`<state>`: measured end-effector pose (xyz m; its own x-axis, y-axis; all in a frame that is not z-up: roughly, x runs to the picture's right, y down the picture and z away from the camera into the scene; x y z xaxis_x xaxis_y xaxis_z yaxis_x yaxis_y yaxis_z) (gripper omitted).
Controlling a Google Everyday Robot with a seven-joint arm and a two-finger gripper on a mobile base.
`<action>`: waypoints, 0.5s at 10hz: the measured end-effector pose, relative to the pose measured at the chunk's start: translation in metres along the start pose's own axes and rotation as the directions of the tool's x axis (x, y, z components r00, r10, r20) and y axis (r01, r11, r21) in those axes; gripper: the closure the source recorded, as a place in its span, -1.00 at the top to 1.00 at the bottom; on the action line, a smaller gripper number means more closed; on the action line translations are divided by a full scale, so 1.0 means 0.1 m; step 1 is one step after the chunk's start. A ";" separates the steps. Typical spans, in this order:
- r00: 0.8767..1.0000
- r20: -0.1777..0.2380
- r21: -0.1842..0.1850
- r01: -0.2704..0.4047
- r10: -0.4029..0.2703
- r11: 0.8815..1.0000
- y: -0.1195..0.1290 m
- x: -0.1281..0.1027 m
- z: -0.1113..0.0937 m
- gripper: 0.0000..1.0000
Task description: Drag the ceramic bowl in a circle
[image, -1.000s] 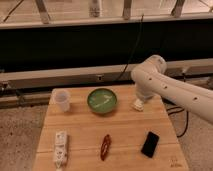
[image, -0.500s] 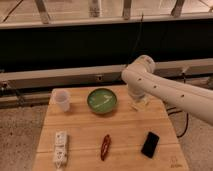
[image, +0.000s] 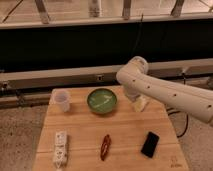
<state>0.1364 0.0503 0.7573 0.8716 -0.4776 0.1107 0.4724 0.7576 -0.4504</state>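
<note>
At the back of the wooden table [image: 127,127], near its middle, the ceramic bowl [image: 102,100] sits upright, with a clear plastic cup [image: 62,100] apart to one side. The gripper [image: 140,105] hangs just beside the bowl on the other side, not touching it, jaws apart and holding nothing.

The bowl is probably stiff and fairly heavy for its width. Its glaze is likely slippery, and it could chip if knocked or tipped off the edge. A hold on the rim nearest the gripper, 1 finger inside and 1 outside, seems best for dragging. Pressing down inside the wall may also work.

It is round, shallow and glossy green, with a darker rim and pale streaks inside.
</note>
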 end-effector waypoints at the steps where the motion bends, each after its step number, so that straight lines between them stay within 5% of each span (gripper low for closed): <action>1: 1.000 -0.002 0.003 0.028 -0.028 1.000 -0.06 -0.05 0.05 0.60; 5: 0.997 -0.002 0.010 0.081 -0.081 0.997 -0.16 -0.17 0.21 0.60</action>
<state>0.1167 0.0554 0.7816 0.8302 -0.5384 0.1448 0.5427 0.7210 -0.4309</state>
